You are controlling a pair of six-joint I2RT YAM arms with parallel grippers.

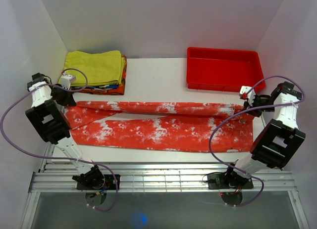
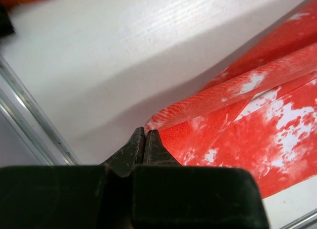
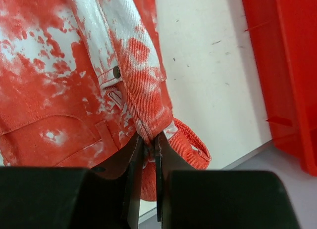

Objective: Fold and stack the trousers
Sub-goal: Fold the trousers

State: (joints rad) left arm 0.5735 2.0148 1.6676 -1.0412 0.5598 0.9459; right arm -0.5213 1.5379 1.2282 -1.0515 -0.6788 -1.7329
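Top external view shows the trousers (image 1: 158, 127), red-orange with white blotches, stretched lengthwise across the surface (image 1: 148, 75), left fingers (image 2: 130, 149) and right fingers (image 3: 119, 160) clamped on opposite ends.

Both arms reach out from their bases at the near edge: the left arm (image 1: 47, 121) leans up and out to the left and the right arm (image 1: 277, 142) mirrors it on the right, each with its elbow bent and wrist turned inward. My left end effector (image 2: 144, 136) has its jaws pressed tight together on a corner of the trousers (image 2: 257, 135). My right end effector (image 3: 148, 142) is raised with its jaws nearly closed — a fold of the cloth is pinched between its fingers (image 3: 126, 160).
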